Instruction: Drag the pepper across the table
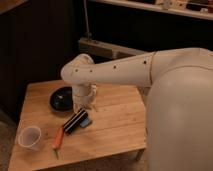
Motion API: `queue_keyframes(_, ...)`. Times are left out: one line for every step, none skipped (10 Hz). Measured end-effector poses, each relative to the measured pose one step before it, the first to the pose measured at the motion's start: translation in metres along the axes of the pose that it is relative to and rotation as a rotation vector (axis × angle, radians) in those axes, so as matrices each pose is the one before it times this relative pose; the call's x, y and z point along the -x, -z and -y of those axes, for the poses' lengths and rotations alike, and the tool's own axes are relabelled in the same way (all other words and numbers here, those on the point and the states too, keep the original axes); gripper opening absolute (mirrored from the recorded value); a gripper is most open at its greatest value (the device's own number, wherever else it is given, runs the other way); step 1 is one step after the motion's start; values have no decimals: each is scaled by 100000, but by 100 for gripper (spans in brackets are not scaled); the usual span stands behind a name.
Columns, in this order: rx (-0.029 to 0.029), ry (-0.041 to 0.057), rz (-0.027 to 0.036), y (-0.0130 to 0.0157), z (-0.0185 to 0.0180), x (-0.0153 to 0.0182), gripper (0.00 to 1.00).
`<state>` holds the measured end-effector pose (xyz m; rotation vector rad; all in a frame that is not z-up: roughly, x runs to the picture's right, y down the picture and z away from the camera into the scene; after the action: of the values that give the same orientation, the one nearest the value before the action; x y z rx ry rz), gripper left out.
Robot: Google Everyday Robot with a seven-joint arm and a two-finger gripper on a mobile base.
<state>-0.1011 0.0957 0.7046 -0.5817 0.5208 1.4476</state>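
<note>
Approach step. Claw (84,104) hangs mid-bench (117,125) beside the black plate (61,99); opening cannot be told. Pepper (58,138) lies near the front-left edge, apart from claw. Next: shift toward that edge, lower onto pepper.

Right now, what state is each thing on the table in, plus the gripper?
Pepper: lying flat on the table, not held.
Cup: upright, beside the pepper.
Cylinder: on its side, beside the pepper.
Plate: flat, right way up.
Gripper: pointing down between plate and cylinder, apart from the pepper.
</note>
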Motion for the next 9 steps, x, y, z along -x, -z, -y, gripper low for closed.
queue_keyframes(1,4,2,2,-1,1,65)
queue_keyframes(-1,-2,1,0,1,-1,65)
queue_keyframes(22,8,-18,3,-15,-4,65)
queue_keyframes(486,212,-425,-45,-101,-22,65)
queue_keyframes(1109,1087,-948,-248,-197,-38,65)
queue_keyframes(1445,1089,-665,-145,-411,17,65)
queue_keyframes(2892,1958,-1286,-284,-781,-23,65)
queue_keyframes(4647,1819,-1549,-345,-700,28,65)
queue_keyframes(4045,1316,-1267,-401,-426,-69,65)
